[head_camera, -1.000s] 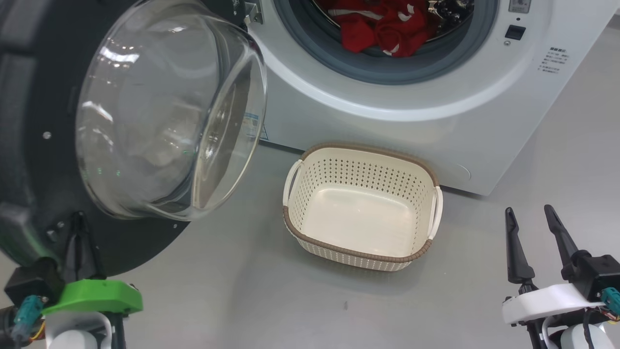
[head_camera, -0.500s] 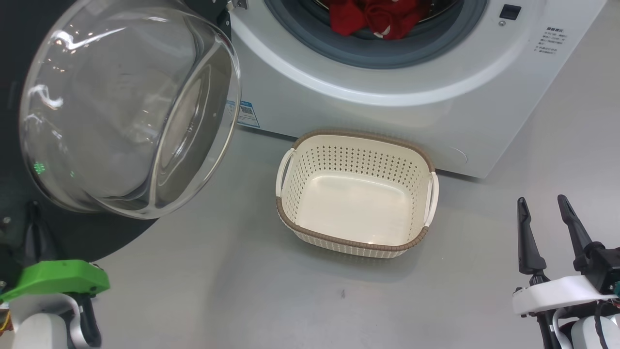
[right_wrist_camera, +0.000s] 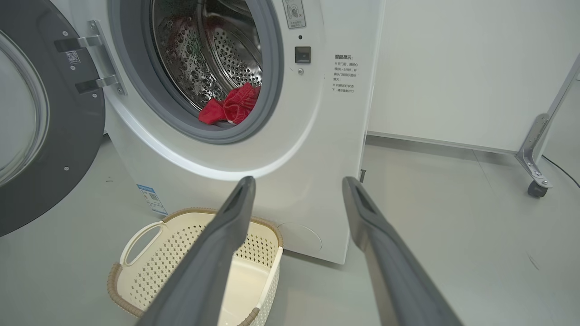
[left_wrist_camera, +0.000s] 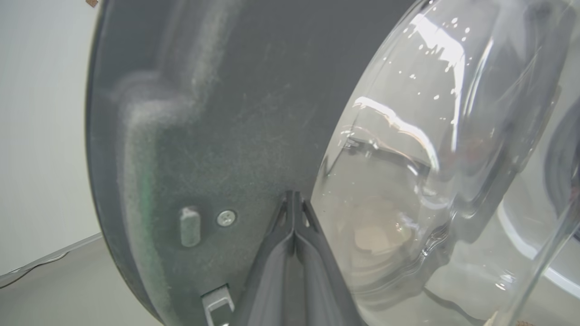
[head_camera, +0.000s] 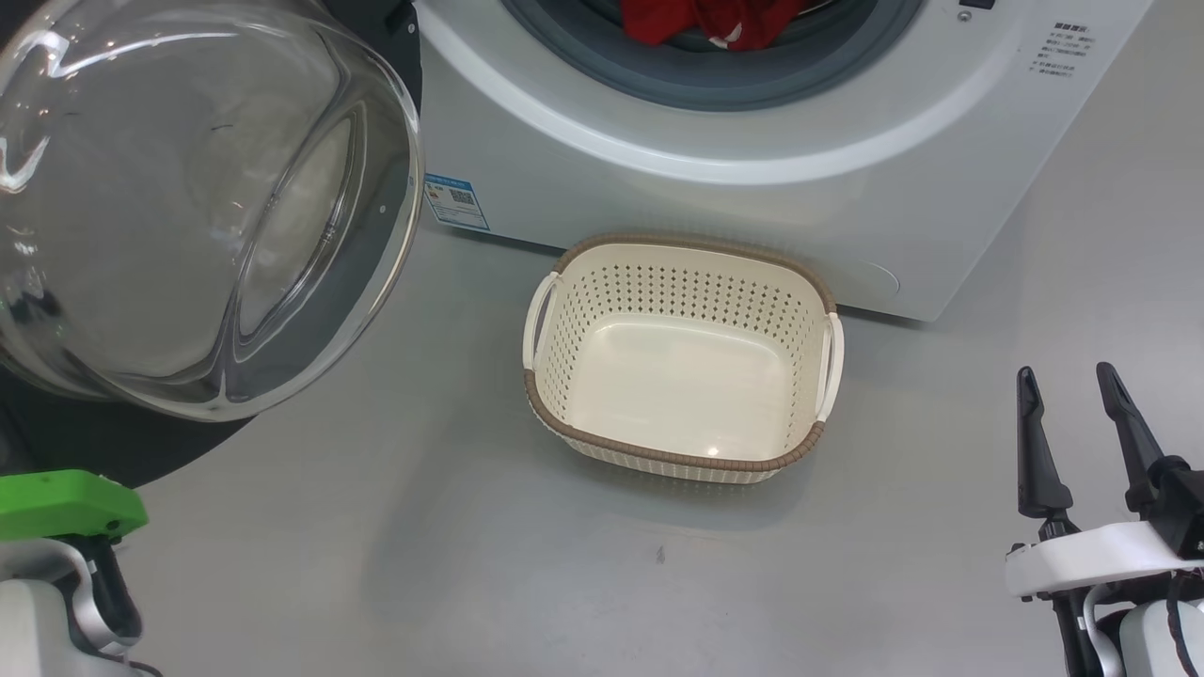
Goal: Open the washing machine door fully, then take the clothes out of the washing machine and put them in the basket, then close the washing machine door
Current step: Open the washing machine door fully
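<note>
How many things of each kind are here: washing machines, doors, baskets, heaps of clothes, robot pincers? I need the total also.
washing machine: 1
washing machine door: 1
basket: 1
heap of red clothes: 1
pincers: 2, left pincer and right pincer
total: 6

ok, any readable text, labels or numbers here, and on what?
Nothing reads clearly.
Blue sticker low on the washing machine front: code square, print too small.
Chinese notice right of the drum: too small.
Grey label above the latch: blurred.
Small label on the washing machine door: too small.
</note>
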Controlling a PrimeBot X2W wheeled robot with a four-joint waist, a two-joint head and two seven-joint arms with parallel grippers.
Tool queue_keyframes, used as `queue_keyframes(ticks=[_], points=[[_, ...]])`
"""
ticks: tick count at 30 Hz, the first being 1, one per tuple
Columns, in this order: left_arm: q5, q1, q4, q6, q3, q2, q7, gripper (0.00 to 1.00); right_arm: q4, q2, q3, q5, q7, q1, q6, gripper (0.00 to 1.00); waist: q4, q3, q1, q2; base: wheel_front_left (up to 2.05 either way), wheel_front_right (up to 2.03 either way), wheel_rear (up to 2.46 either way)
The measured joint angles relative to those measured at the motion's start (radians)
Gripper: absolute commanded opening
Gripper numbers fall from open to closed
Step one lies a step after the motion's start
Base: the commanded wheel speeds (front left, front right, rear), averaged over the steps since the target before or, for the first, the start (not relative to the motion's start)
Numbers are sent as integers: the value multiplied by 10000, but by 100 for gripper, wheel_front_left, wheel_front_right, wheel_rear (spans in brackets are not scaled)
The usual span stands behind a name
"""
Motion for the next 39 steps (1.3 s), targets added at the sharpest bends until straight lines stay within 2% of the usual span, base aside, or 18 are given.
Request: queue_keyframes(ticks=[10, 18, 25, 39], points=[[33, -35, 8, 2, -140, -182, -4, 0, 35, 4, -23, 0, 0, -17, 46, 100, -32, -48, 0, 0, 0, 0, 0], [575, 466, -1007, -84, -665, -456, -35, 0, 176, 27, 58, -4, 0, -20, 86, 100, -30, -272, 0, 0, 0, 0, 0], [1179, 1368, -1651, -353, -1453, -506, -35, 0, 408, 88, 219, -19, 0, -14, 90, 100, -126, -577, 0, 0, 0, 0, 0], [1365, 2488, -2416, -727, -3095, -550, -35, 0, 506, 274, 466, -48, 0, 11, 163, 100, -536, -1017, 0, 0, 0, 0, 0]])
